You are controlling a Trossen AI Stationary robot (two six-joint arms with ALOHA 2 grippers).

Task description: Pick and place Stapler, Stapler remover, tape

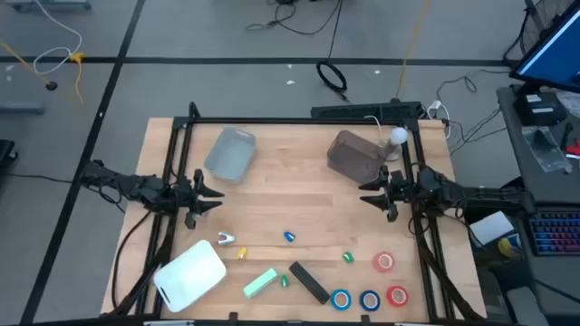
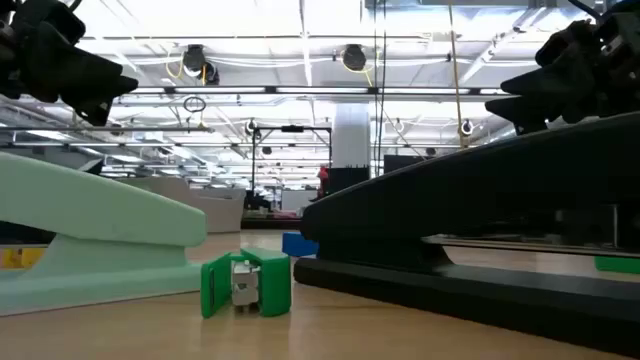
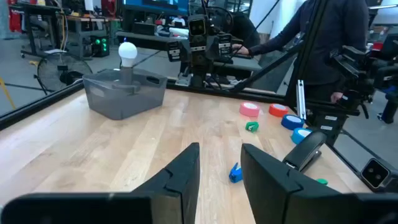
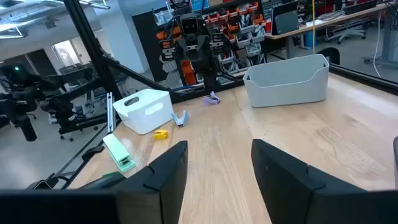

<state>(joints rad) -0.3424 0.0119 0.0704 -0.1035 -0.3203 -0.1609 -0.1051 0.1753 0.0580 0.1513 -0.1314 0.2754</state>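
Here, four tape rolls [image 1: 384, 263], two staplers [image 1: 309, 282]; left tool [image 1: 210, 192] and right tool [image 1: 370, 193] gape.

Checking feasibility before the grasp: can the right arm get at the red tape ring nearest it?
Probably yes: the right gripper hangs open, and bare table lies between it and the red tape ring.

Overhead view looks straight down on the pale wooden table [image 1: 299, 195]; low view sits at tabletop level; wrist views face each other across it.
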